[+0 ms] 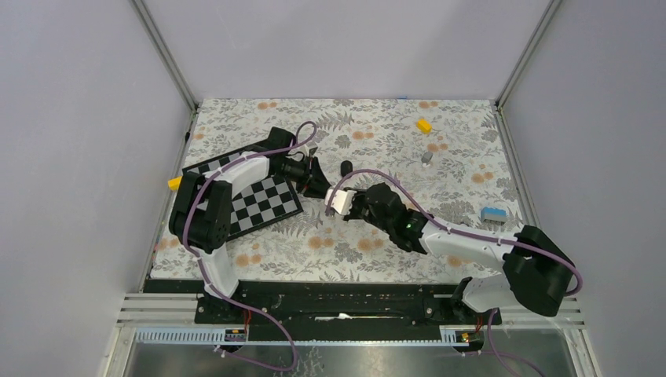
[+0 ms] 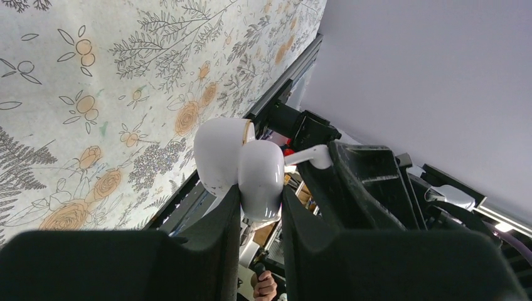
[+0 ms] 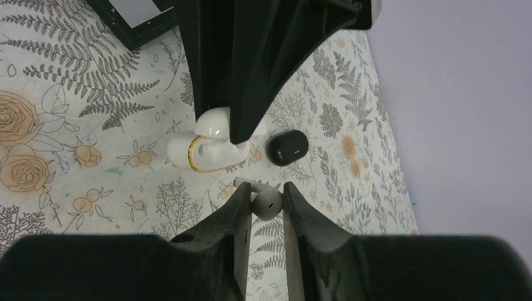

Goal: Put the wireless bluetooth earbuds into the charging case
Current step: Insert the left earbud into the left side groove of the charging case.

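One earbud [image 3: 268, 204] pinched in right tool [image 3: 266, 191], outside open charging case [image 2: 251, 169], clamped by left tool [image 2: 260, 195]

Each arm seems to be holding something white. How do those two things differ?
The charging case is the bigger, a rounded shell with a gold rim, while the earbud is small with a thin stem. The charging case is pinched in the left gripper, the earbud in the right gripper. Both are glossy white and gripped between black fingers.
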Tool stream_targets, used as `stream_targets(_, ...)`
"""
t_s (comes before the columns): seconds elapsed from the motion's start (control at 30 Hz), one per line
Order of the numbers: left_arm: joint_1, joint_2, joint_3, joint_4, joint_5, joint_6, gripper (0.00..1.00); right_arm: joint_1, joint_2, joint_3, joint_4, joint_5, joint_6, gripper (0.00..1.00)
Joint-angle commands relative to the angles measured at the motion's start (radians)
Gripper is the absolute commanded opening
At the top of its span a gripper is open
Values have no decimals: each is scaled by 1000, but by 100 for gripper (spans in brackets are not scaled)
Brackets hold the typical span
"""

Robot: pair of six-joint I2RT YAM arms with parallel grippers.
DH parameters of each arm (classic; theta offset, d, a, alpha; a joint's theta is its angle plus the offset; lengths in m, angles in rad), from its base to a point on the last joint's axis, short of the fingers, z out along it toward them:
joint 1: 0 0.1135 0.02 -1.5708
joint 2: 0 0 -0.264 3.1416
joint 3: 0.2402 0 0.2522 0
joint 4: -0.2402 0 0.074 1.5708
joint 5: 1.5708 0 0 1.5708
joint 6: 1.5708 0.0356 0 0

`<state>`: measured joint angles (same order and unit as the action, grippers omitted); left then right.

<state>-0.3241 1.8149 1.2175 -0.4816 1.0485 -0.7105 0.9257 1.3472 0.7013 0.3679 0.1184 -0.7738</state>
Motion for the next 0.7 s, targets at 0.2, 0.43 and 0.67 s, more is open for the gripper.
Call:
stream_targets(0.2, -7, 25, 37, 32, 24, -52, 0, 50, 80, 67, 57, 55, -91, 8)
stream_targets(0.43, -7, 32, 26, 32, 25, -78, 0, 76, 103, 55, 109, 95, -104, 8)
stream_targets(0.67, -7, 36, 34, 32, 39, -90, 0, 99, 134, 53, 124, 119, -127, 7)
